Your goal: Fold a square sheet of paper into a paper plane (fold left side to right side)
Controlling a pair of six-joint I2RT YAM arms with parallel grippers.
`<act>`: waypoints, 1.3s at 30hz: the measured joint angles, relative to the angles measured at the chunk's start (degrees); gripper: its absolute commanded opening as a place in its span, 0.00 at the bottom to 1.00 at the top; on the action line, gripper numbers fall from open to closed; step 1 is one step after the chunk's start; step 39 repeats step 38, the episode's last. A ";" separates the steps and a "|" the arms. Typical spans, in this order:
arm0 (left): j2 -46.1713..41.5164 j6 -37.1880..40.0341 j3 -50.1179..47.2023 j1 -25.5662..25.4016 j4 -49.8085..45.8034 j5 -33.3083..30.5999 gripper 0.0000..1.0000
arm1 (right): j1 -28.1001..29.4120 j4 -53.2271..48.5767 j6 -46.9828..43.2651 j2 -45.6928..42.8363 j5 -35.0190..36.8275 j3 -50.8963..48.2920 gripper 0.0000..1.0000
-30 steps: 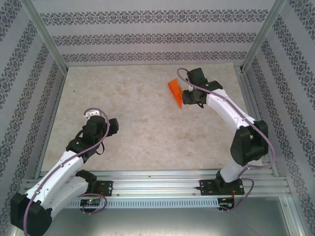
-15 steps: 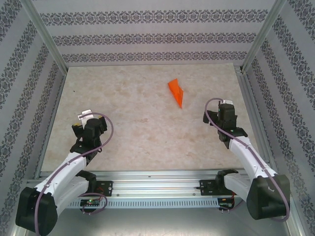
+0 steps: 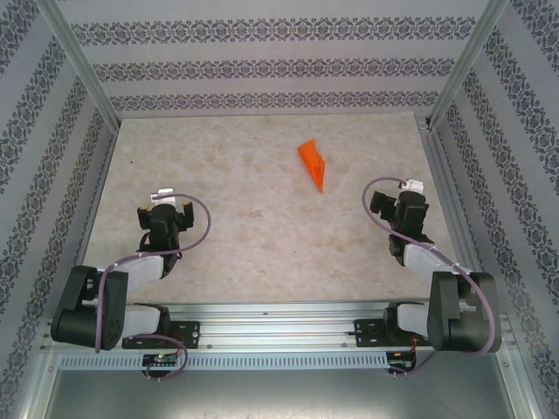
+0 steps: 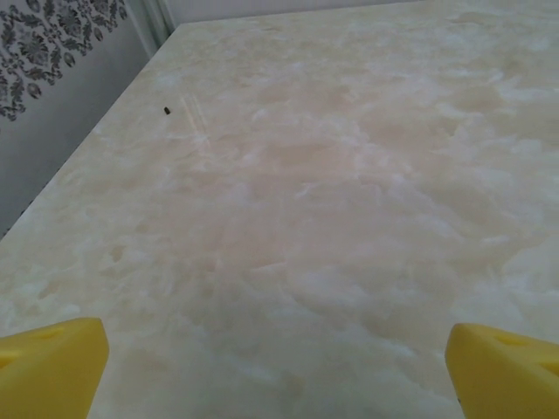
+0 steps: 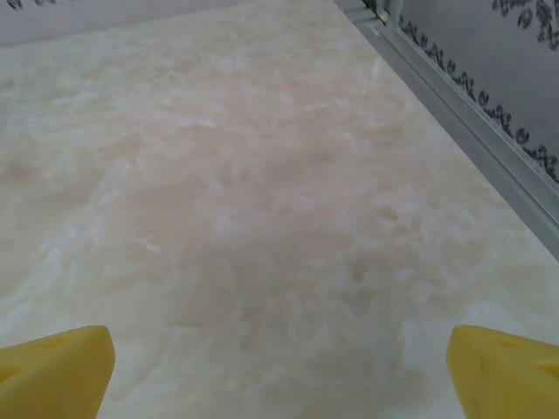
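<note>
Left arm: I see it folded back low by the near left corner of the tabletop (image 3: pixel 244 201).
Left gripper (image 3: pixel 164 211): it hangs over the left part of the tabletop, about midway between the far and near edges. On its wrist camera I see the yellow fingertips (image 4: pixel 48 367) at the two bottom corners, as wide apart as I could want. There is only bare marbled surface between them, so it has hold of nothing.
Speck (image 4: pixel 166 110): I see a small dark mark on the tabletop ahead of the left gripper, close to the left edge.
Paper plane (image 3: pixel 313 162): the orange wedge lies flat on the tabletop, right of the middle and toward the far edge. Its wide end is to the far side and its narrow point is toward the near edge. It is well apart from both grippers, and the right one is the nearer.
Right gripper (image 3: pixel 402 208): it hangs over the right part of the tabletop, beside the right edge. Its yellow fingertips (image 5: pixel 52 371) stand spread wide with only bare tabletop between them, so it is empty too.
Right arm: I see it drawn back by the near right corner.
</note>
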 measured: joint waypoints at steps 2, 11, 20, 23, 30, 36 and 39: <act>2.93 0.00 1.07 1.42 2.58 2.95 1.00 | 0.00 4.61 -0.63 1.88 -1.01 -0.11 0.98; 13.92 1.36 2.64 2.84 14.05 13.88 1.00 | 0.00 26.88 -2.84 15.08 -5.01 -2.08 0.98; 14.03 2.01 4.90 2.84 13.99 17.31 1.00 | 0.02 31.43 -3.80 15.54 -5.27 -2.71 0.98; 14.03 2.19 4.90 2.84 13.99 17.66 1.00 | 0.02 32.46 -3.96 15.54 -5.27 -2.73 0.98; 14.03 2.69 4.90 2.84 13.99 18.36 1.00 | 0.79 34.97 -5.09 15.54 -6.10 -3.78 0.98; 14.03 2.84 4.90 2.84 13.99 18.51 1.00 | 1.97 36.28 -6.36 15.54 -6.34 -5.55 0.98; 14.03 2.86 4.90 2.84 13.99 18.51 1.00 | 2.03 36.00 -6.36 15.54 -5.49 -5.38 0.98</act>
